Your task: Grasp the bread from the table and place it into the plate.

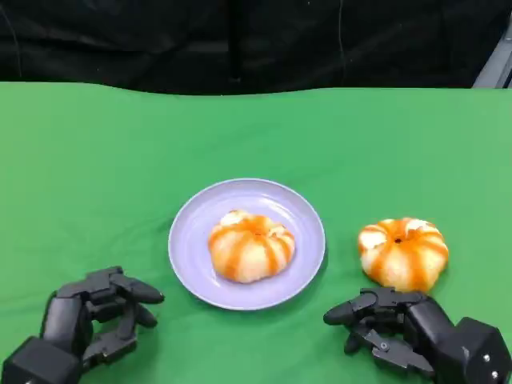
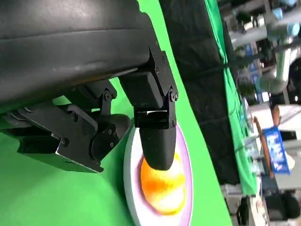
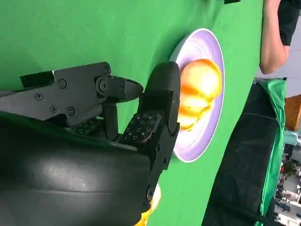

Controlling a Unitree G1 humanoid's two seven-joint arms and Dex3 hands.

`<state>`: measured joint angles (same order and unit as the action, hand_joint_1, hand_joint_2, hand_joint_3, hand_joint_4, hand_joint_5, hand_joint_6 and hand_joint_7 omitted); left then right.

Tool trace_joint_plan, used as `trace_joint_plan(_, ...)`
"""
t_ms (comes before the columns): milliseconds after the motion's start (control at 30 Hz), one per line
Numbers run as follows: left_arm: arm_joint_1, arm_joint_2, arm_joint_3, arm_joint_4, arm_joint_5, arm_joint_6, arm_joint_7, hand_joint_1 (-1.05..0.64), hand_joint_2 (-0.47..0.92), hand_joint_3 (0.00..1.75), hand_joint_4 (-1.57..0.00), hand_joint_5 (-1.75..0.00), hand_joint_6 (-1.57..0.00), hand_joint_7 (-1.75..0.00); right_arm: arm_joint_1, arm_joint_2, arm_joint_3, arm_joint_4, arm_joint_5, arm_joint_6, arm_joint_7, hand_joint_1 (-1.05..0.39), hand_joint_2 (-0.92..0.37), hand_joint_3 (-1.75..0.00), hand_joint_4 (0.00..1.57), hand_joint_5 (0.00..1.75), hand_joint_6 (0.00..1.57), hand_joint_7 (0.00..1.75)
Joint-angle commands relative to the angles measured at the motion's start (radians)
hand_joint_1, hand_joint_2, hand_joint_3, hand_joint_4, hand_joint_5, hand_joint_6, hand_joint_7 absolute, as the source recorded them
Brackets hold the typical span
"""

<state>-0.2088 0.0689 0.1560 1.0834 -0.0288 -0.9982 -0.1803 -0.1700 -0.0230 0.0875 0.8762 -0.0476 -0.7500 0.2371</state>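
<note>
While right robot hand [image 1: 400, 328] rests released, bread [image 1: 402, 253] lies just beyond fingertips, beside plate [image 1: 192, 240].

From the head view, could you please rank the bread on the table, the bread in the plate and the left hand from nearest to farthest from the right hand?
1. Bread on the table, just beyond the right hand.
2. Bread in the plate, at the centre.
3. Left hand, front left.

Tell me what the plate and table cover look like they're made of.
Plate: smooth lavender plastic or glazed ceramic, faint sheen; can't tell which. Table cover: matte green cloth, felt-like, with soft wrinkles and no glare.
</note>
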Motion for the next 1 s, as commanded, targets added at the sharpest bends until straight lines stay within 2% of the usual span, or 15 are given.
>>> trace_joint_plan(33,0.024,0.009,-0.028,0.009,-0.012,-0.015,-0.088,0.08,0.44,1.25,-0.95,-1.44,-1.02,-1.17,0.018,-0.017,-0.006,0.005,0.002,0.028,0.009,-0.03,-0.92,-0.41,0.77,1.24,1.03,0.49)
trace_joint_plan(200,0.042,0.002,-0.053,0.004,-0.014,-0.018,-0.154,0.06,0.43,1.27,-0.92,-1.49,-0.98,-1.23,0.021,-0.019,-0.006,0.002,0.002,0.026,0.011,-0.04,-0.92,-0.4,0.78,1.25,1.03,0.49)
trace_joint_plan(533,0.064,0.0,-0.096,-0.002,0.019,-0.009,-0.16,0.04,0.42,1.27,-0.87,-1.53,-0.94,-1.27,0.021,-0.017,-0.008,0.003,0.007,0.025,0.016,-0.03,-0.92,-0.4,0.78,1.25,1.03,0.49)
trace_joint_plan(833,0.07,-0.002,-0.103,-0.011,0.008,-0.005,-0.172,0.06,0.41,1.28,-0.88,-1.52,-0.96,-1.24,0.035,-0.02,-0.005,-0.021,0.001,0.036,0.012,-0.04,-0.92,-0.39,0.78,1.24,1.02,0.49)
trace_joint_plan(1000,0.068,-0.003,-0.099,-0.005,0.0,-0.01,-0.186,0.05,0.43,1.29,-0.87,-1.55,-0.93,-1.28,0.039,-0.021,-0.008,-0.02,0.008,0.031,0.017,-0.03,-0.92,-0.4,0.77,1.23,1.03,0.49)
